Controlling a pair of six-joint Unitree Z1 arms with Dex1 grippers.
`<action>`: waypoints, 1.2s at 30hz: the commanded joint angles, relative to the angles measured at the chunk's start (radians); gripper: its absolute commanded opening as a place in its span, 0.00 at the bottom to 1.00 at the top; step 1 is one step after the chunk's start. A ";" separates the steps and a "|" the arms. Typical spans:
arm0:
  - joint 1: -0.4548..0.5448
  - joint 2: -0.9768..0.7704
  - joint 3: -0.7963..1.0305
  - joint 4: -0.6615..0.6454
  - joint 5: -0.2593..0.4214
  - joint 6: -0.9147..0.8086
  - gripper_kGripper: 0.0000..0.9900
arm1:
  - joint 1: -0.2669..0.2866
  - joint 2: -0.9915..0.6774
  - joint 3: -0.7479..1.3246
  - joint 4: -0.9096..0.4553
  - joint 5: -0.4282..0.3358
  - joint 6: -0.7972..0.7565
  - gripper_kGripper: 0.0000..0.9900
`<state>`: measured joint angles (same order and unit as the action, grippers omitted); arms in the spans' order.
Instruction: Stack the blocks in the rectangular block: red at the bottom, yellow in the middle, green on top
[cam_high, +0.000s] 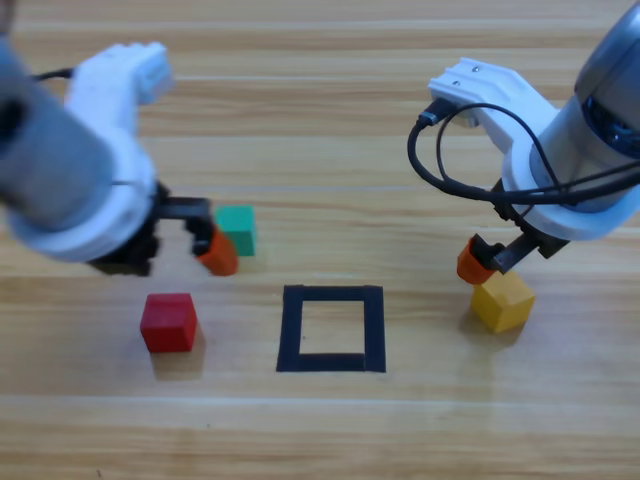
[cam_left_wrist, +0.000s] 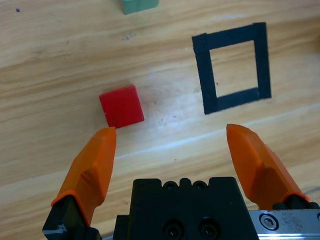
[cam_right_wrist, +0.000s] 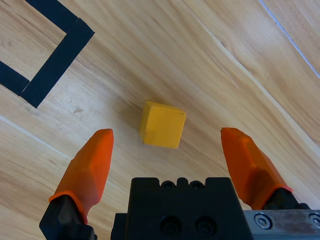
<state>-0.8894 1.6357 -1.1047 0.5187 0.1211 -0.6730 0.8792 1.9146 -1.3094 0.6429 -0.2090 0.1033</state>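
Note:
The red cube (cam_high: 168, 322) (cam_left_wrist: 121, 106) sits on the wood left of the black tape square (cam_high: 332, 293) (cam_left_wrist: 210, 80). Behind it lies the teal-green cube (cam_high: 237, 230) (cam_left_wrist: 140, 5). My left gripper (cam_high: 185, 255) (cam_left_wrist: 170, 132) hangs open and empty between those two cubes; in its wrist view the red cube lies just past the left jaw's tip. The yellow cube (cam_high: 503, 300) (cam_right_wrist: 162, 125) rests right of the square. Over it hovers my right gripper (cam_high: 505, 262) (cam_right_wrist: 166, 132), open, with the cube seen between its jaws. Two corners of the tape square (cam_right_wrist: 60, 55) show there.
Bare wooden table (cam_high: 330, 430) runs along the front and behind the arms. The right arm's black cable (cam_high: 440, 170) loops out toward the middle.

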 joint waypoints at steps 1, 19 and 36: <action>-0.017 0.173 -0.024 0.017 0.040 -0.053 0.94 | -0.051 0.115 -0.034 0.043 -0.007 0.015 0.96; -0.016 0.305 -0.040 0.017 0.131 -0.125 0.95 | -0.077 0.242 -0.068 0.092 0.019 0.084 0.93; -0.011 0.365 -0.040 0.012 0.129 -0.129 0.85 | -0.092 0.334 -0.156 0.207 0.128 0.098 0.62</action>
<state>-0.8896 1.9593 -1.1420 0.5281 0.2462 -0.8020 0.8206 2.1758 -1.4536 0.8048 -0.1065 0.1967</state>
